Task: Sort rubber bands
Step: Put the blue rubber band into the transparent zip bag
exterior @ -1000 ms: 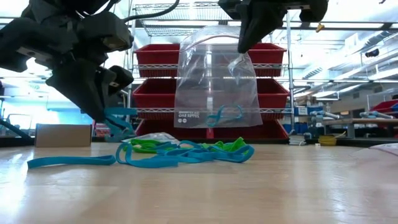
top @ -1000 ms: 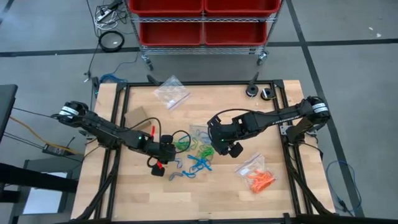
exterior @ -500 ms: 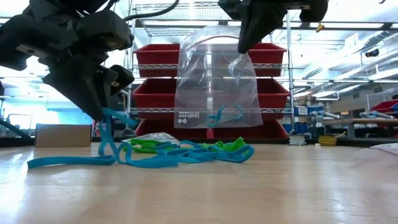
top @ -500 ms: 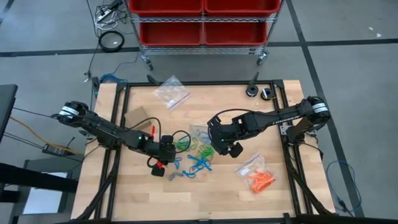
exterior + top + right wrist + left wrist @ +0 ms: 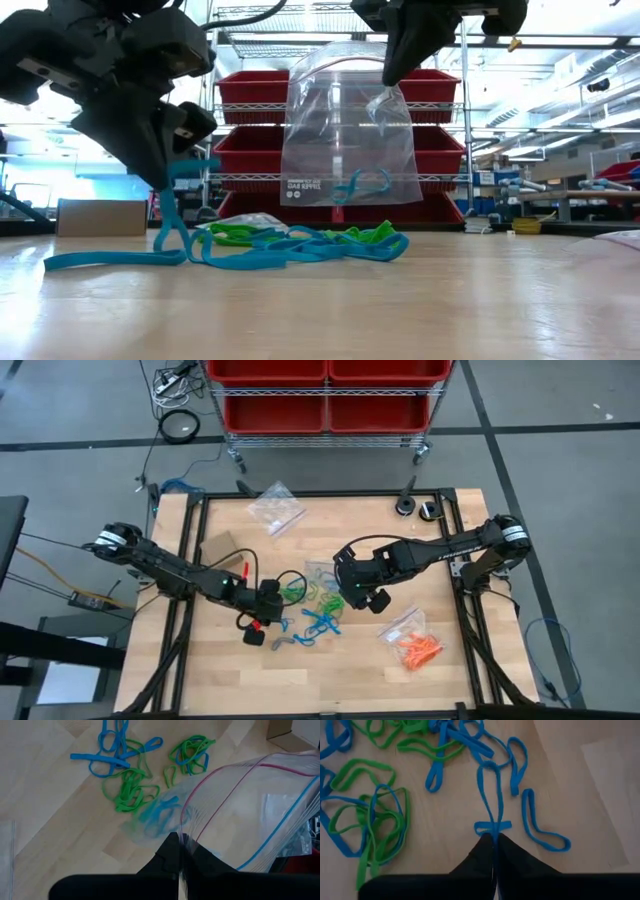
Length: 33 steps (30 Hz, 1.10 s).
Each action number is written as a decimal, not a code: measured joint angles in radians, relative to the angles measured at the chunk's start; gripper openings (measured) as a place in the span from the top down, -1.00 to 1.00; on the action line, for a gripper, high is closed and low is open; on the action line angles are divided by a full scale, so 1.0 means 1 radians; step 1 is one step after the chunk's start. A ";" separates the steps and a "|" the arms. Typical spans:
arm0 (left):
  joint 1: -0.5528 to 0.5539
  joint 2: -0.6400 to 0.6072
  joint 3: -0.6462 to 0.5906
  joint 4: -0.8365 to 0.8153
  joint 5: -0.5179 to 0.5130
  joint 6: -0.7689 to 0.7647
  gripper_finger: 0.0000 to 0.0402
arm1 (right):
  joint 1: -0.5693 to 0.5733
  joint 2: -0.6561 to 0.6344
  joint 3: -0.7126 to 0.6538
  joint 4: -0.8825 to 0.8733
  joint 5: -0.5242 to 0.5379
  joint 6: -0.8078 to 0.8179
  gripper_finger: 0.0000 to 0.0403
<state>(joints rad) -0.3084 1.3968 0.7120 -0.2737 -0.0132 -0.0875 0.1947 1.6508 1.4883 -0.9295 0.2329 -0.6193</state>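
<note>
Blue and green rubber bands [image 5: 315,605] lie in a loose pile mid-table, also seen in the low view [image 5: 300,245]. My left gripper [image 5: 272,603] stands at the pile's left side, shut on one blue rubber band [image 5: 490,795]. My right gripper [image 5: 347,596] is above the pile's right side, shut on a clear plastic bag [image 5: 350,130] that hangs open-mouthed below it. A blue band [image 5: 362,185] lies inside that bag. Orange bands [image 5: 418,648] sit in another clear bag at the near right. My left gripper pinches one end of the blue band's loop [image 5: 493,827] between its two fingertips, slanting down from the table's left. The band runs straight out along the fingers. It hangs below them, its lower end [image 5: 170,245] on the table among the other bands. My right gripper pinches the clear bag at its mouth rim [image 5: 186,838], by the coloured zip lines, coming down at a slant. The bag hangs upright below the fingers with its mouth spread open. In the low view its bottom edge [image 5: 350,203] looks clear of the table.
A third clear bag [image 5: 277,508] lies at the far side, and a small cardboard box [image 5: 218,548] at the far left. Two small round things [image 5: 416,509] stand at the far right corner. A red-bin rack [image 5: 325,395] stands beyond the table. Bare wood [image 5: 330,680] lies along the near edge.
The blue band at my left gripper was bunched at the fingertips a second ago. It now hangs drawn out in a long loop from the fingertips down to the table. The right gripper and its bag have kept still.
</note>
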 joint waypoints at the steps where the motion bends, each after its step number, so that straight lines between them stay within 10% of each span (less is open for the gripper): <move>1: 0.000 0.000 0.000 0.000 0.000 0.000 0.83 | 0.000 0.000 0.000 0.000 0.000 0.000 1.00; 33: 0.000 0.000 0.000 0.111 -0.020 0.004 0.73 | 0.000 0.000 0.000 -0.004 0.000 0.016 1.00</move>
<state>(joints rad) -0.3084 1.3968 0.7124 -0.1630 -0.0328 -0.0834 0.1947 1.6508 1.4883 -0.9333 0.2329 -0.6033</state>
